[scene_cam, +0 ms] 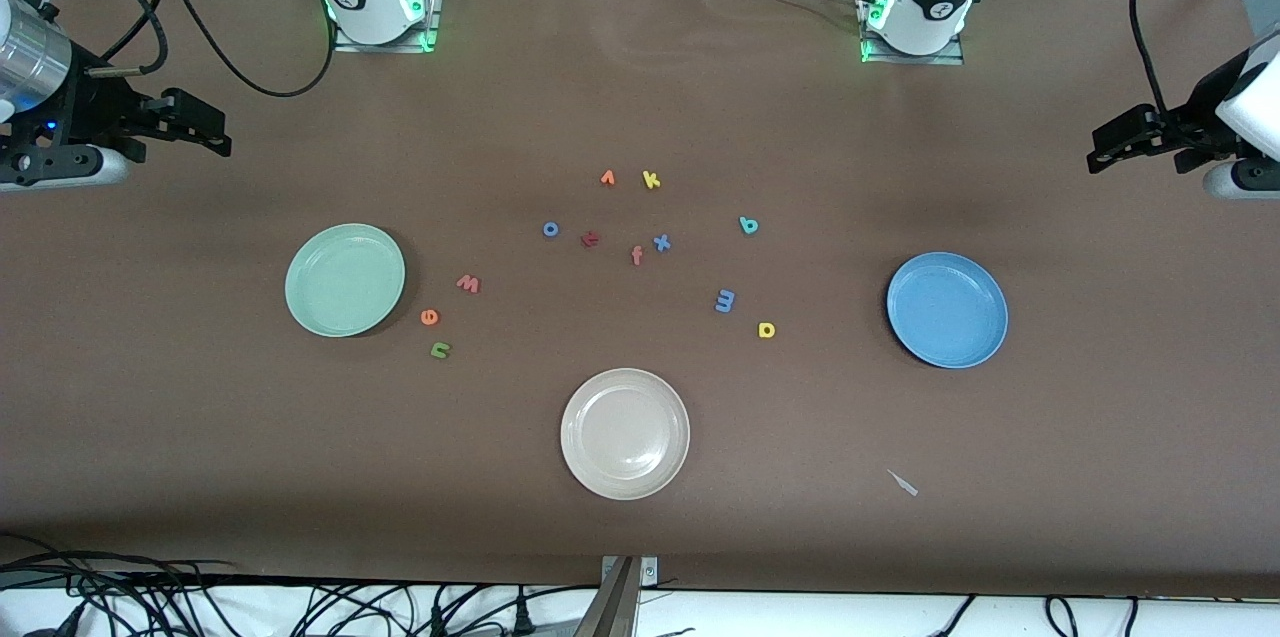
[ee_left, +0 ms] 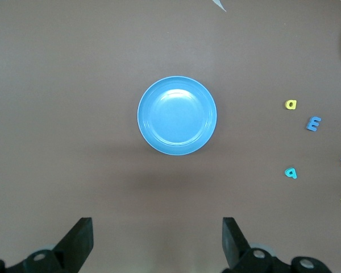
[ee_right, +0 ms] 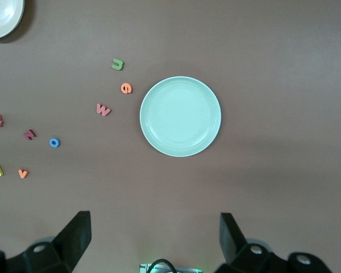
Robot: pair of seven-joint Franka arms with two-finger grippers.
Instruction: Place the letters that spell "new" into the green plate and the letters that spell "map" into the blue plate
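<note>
Brown matte cloth is covering the table (scene_cam: 640,537) you are working over, lying smooth with wide bare margins toward both arms' ends.

The green plate (scene_cam: 345,279), glossy round plastic with a raised rim, is sitting toward the right arm's end. Clustering just off its rim at about four o'clock in the front view are three tiny flat foam letters: the pinkish-red w (scene_cam: 468,284), the orange e (scene_cam: 430,317) and the green n (scene_cam: 440,349), none touching another.

The blue plate (scene_cam: 947,309), the same shape, is lying toward the left arm's end. At its nine o'clock, well apart from it, the yellow p (scene_cam: 767,329), the blue m (scene_cam: 725,300) and the teal letter (scene_cam: 748,225) are resting.

Near the middle a loose group of other letters (scene_cam: 620,217) is sitting. A beige plate (scene_cam: 625,433) is lying nearer the front camera than that group.

The right gripper (ee_right: 153,239) is hovering over bare cloth beside the green plate, its fingers spread wide and holding nothing. The left gripper (ee_left: 158,242) is hovering likewise beside the blue plate, fingers wide and empty.
</note>
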